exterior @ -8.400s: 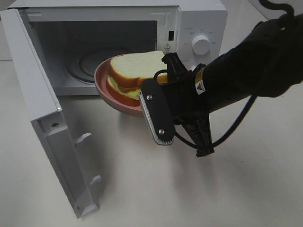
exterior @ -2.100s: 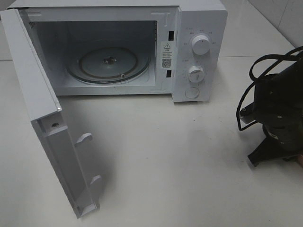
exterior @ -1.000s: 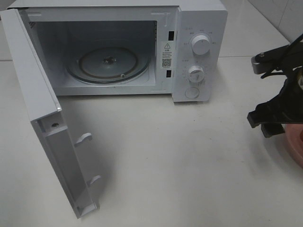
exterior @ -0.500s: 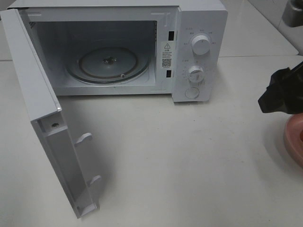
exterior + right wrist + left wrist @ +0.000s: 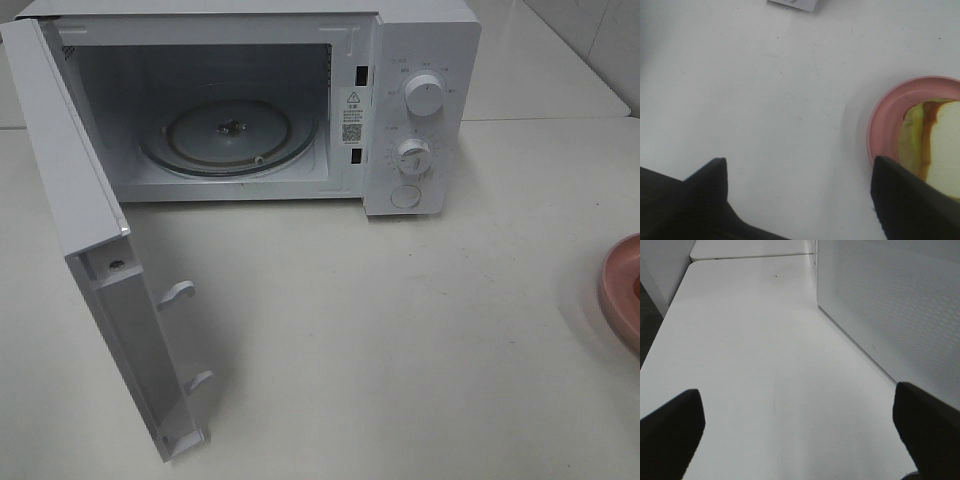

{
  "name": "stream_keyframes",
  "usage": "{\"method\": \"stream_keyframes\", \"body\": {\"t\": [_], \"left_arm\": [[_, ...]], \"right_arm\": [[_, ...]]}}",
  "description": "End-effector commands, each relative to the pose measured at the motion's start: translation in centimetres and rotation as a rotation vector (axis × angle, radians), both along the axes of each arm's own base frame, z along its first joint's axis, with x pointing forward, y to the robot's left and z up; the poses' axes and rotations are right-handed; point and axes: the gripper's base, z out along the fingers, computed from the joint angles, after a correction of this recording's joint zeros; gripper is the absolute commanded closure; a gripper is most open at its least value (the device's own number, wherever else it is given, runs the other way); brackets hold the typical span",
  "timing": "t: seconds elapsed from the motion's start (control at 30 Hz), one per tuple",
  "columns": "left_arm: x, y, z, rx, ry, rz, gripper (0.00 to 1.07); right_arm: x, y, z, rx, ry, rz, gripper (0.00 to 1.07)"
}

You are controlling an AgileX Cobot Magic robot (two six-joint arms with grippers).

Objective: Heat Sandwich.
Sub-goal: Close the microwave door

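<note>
I look down on a white table [image 5: 400,340], matte and evenly lit, with only soft shadows on it. A second white table [image 5: 530,70] butts against it at about one o'clock, a thin seam between them. At twelve o'clock stands a white microwave [image 5: 420,40], its door [image 5: 90,250] swung wide toward nine o'clock, the glass turntable [image 5: 230,135] bare inside. Two knobs [image 5: 425,95] sit on its panel. Off the table's edge at nine o'clock, in my left wrist view, a dark floor [image 5: 647,330] shows.
</note>
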Motion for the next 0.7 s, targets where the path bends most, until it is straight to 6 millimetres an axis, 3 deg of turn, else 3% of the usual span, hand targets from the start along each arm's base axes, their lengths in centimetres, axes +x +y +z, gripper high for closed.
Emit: {"method": "stream_keyframes", "body": {"t": [0.03, 0.07, 0.23, 0.7], "left_arm": [[-0.3, 0.0, 0.0, -0.003, -0.027, 0.004, 0.1], [-0.3, 0.0, 0.0, -0.003, -0.027, 0.004, 0.1], [-0.3, 0.0, 0.0, -0.003, -0.027, 0.004, 0.1], [-0.3, 0.0, 0.0, -0.003, -0.027, 0.004, 0.1]], "right_arm": [[-2.2, -0.9, 0.7, 0.008, -0.045, 0.008, 0.31], [-3.4, -1.4, 0.7, 0.013, -0.082, 0.005, 0.31], [-5.7, -2.8, -0.6, 0.03, -0.128, -0.08, 0.31], [-9.6, -4.2, -4.5, 0.042, -0.278, -0.297, 0.31]]}}
